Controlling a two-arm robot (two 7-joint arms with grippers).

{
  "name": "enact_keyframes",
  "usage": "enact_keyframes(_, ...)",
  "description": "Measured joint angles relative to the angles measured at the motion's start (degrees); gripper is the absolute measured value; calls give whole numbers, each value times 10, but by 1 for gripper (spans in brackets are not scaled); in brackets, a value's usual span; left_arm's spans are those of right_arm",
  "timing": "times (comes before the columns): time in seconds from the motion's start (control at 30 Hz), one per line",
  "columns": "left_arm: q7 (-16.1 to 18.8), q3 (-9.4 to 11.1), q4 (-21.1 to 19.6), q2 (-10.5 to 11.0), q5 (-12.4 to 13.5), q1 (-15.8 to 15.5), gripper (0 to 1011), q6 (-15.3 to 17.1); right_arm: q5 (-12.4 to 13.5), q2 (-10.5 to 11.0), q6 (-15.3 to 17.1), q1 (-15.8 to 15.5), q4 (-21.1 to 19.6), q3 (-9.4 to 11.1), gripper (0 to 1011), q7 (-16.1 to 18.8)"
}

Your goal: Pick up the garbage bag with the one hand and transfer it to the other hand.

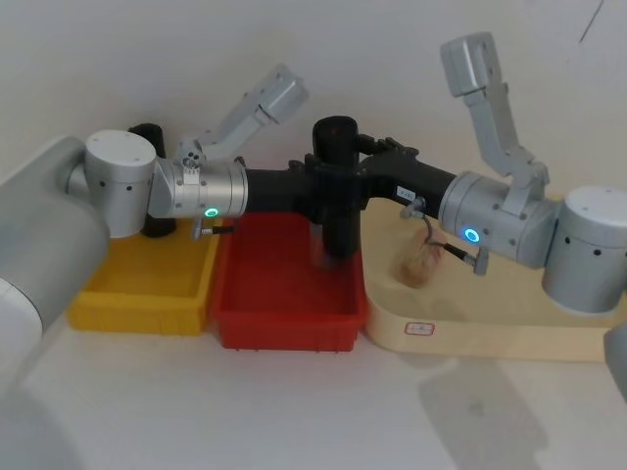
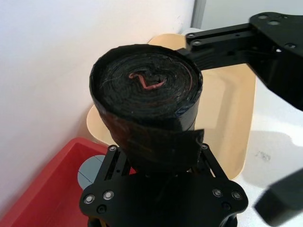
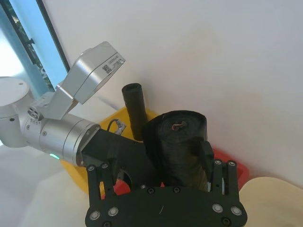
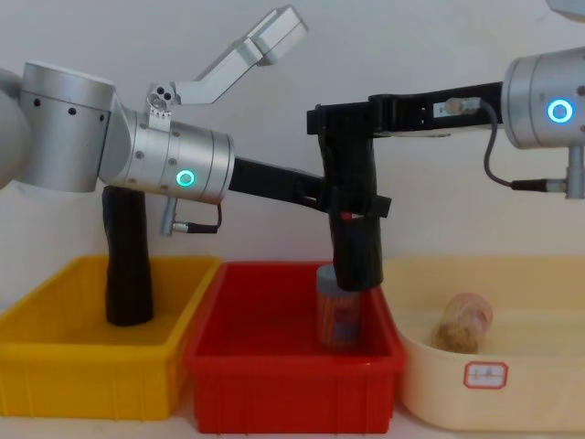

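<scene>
The garbage bag (image 4: 356,256), a black shiny roll with a small red mark, hangs upright over the red bin (image 4: 292,384). My left gripper (image 4: 352,206), on the green-ringed arm, is shut on the roll's middle; in the left wrist view its fingers (image 2: 111,151) flank the garbage bag (image 2: 144,90). My right gripper (image 4: 343,123), on the blue-ringed arm, reaches open around the roll's upper part from the other side. In the right wrist view one finger pad (image 3: 206,156) is close beside the garbage bag (image 3: 177,137). From the head view the two grippers meet at the garbage bag (image 1: 341,235).
A plain black roll (image 4: 128,265) stands in the yellow bin (image 4: 91,384) on the left. A small can (image 4: 338,315) sits in the red bin below the bag. The cream tray (image 4: 494,402) on the right holds a brownish lump (image 4: 462,320). A white wall stands close behind.
</scene>
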Motion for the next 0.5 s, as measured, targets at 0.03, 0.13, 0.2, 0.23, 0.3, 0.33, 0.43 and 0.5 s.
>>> enact_keyframes(0.03, 0, 0, 0, 0, 0, 0, 433, 0, 0, 0, -1, 2, 3, -1, 1001, 0)
enact_keyframes(0.13, 1, 0, -4, 1, -1, 2, 433, 0, -2, -3, -5, 9, 12, -5, 1001, 1)
enact_keyframes(0.2, 2, 0, -5, 2, -1, 2, 433, 1, -4, -4, -9, 15, 21, -8, 1001, 1)
enact_keyframes(0.23, 2, 1, -7, 3, -1, 3, 433, 1, -4, -5, -11, 17, 24, -9, 1001, 1)
enact_keyframes(0.3, 3, 1, -10, 4, -2, 4, 433, 2, -6, -7, -17, 22, 33, -12, 1001, 1)
enact_keyframes(0.33, 3, 1, -11, 4, -2, 4, 433, 2, -7, -8, -19, 25, 37, -13, 1001, 1)
enact_keyframes(0.43, 4, 2, -14, 5, -3, 6, 433, 4, -9, -11, -26, 30, 49, -16, 1001, 1)
enact_keyframes(0.5, 5, 2, -17, 7, -3, 7, 433, 5, -11, -13, -32, 34, 57, -19, 1001, 1)
